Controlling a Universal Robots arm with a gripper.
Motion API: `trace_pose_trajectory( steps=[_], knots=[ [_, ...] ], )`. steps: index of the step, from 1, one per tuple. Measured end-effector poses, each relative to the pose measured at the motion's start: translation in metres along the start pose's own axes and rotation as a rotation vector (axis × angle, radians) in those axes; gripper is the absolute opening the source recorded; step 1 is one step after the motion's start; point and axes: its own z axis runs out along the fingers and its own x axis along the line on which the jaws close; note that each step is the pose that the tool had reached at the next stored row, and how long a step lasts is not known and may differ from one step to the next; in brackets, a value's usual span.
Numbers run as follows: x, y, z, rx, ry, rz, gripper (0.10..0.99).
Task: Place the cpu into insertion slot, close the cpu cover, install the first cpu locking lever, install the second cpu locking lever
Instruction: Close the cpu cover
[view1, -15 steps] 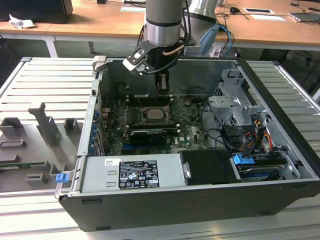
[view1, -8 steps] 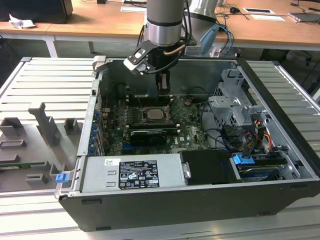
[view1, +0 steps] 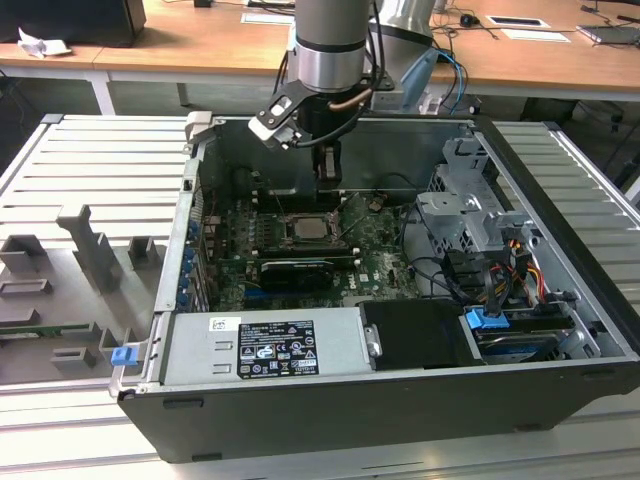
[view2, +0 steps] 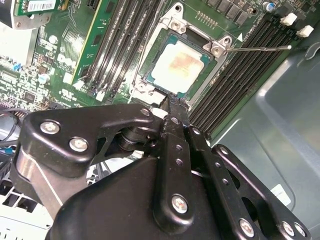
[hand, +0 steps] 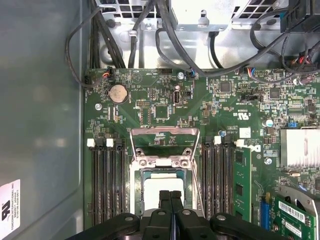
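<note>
The cpu (hand: 159, 186) lies flat in its socket on the green motherboard, silvery top up; the second wrist view shows the cpu (view2: 179, 66) with a teal rim, and in the exterior view the cpu (view1: 305, 228) is mid-board. The cpu cover (hand: 165, 136), a thin metal frame with a square opening, stands raised at the socket's far edge. A thin lever rod (view2: 260, 48) sticks out sideways from the socket. My gripper (hand: 170, 194) is shut with nothing in it, and in the second wrist view the gripper (view2: 171, 102) has its tips just over the socket's edge. The exterior view shows the gripper (view1: 328, 178) above the board.
Black memory slots (hand: 106, 180) flank the socket on both sides. Cable bundles (hand: 165, 30) run along the board's edge. The case wall (hand: 40, 125) is close by. A power supply (view1: 265, 345), a drive cage (view1: 470, 215) and a grey fixture (view1: 90, 250) outside the case are in the exterior view.
</note>
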Motion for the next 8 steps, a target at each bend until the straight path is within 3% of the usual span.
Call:
trace_pose_trajectory(
  steps=[8],
  knots=[
    [0.0001,0.0044,0.0002,0.000,-0.0017,0.000,0.106]
  ],
)
